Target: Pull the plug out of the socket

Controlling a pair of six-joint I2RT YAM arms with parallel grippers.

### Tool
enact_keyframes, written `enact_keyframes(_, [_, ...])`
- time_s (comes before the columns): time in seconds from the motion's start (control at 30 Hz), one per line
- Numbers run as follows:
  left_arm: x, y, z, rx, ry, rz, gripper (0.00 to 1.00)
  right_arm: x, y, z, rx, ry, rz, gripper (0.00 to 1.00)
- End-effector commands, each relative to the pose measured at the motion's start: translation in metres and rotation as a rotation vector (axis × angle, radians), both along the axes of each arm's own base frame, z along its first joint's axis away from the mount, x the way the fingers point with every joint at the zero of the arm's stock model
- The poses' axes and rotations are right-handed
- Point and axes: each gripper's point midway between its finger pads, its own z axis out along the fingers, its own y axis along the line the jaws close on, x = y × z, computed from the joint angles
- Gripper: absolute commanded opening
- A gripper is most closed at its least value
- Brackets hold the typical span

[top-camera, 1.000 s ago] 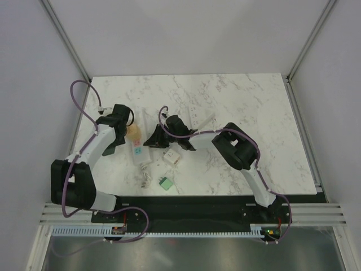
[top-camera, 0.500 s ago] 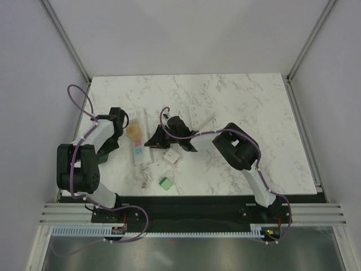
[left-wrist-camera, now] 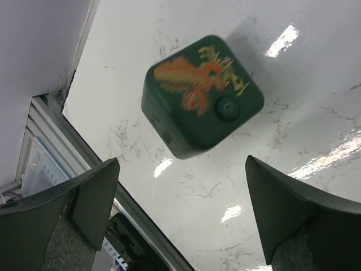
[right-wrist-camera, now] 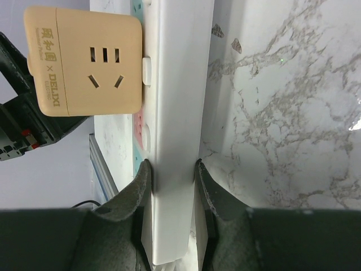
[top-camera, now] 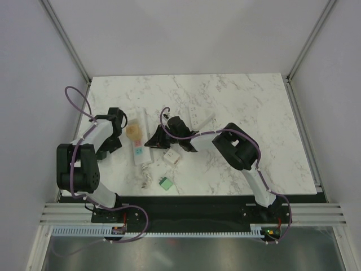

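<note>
The socket (right-wrist-camera: 180,84), a long white strip with coloured outlet faces, lies on the marble left of centre (top-camera: 139,148). My right gripper (right-wrist-camera: 172,166) is shut across its narrow body from the right (top-camera: 153,138). A beige cube adapter (right-wrist-camera: 84,62) sits plugged into the strip's face (top-camera: 133,131). A dark green cube plug (left-wrist-camera: 202,96) with an orange dragon print lies free on the table, slightly blurred, apart from the strip. My left gripper (left-wrist-camera: 181,169) stands wide open just short of it, touching nothing. The top view shows part of the green cube under the left arm.
A second white strip (top-camera: 197,119) lies behind the right gripper. A white cube adapter (top-camera: 172,157) and a small green plug (top-camera: 164,183) sit nearer the front, beside the strip's short cord (top-camera: 145,178). The table's left edge and rail (left-wrist-camera: 51,130) run close to the left gripper.
The left gripper drew left, away from the strip, then opened wide and let go of the green cube. The right gripper kept its hold on the strip.
</note>
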Motion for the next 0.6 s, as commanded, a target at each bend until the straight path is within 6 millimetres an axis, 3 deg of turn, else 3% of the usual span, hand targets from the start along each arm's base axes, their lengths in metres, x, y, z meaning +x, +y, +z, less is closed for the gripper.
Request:
enact_keyframes(0.0, [0.011, 0.003, 0.014, 0.009, -0.09, 0.043, 1.0, -0.005, -0.011, -0.016, -0.071, -0.006, 0.0, 0.0])
enact_keyframes(0.33, [0.019, -0.008, 0.04, -0.066, -0.243, 0.021, 1.0, -0.005, -0.01, -0.02, -0.076, 0.005, 0.003, 0.0])
enact_keyframes(0.57, [0.035, -0.032, 0.057, -0.207, -0.407, -0.112, 1.0, -0.004, -0.011, -0.022, -0.088, 0.005, -0.001, 0.0])
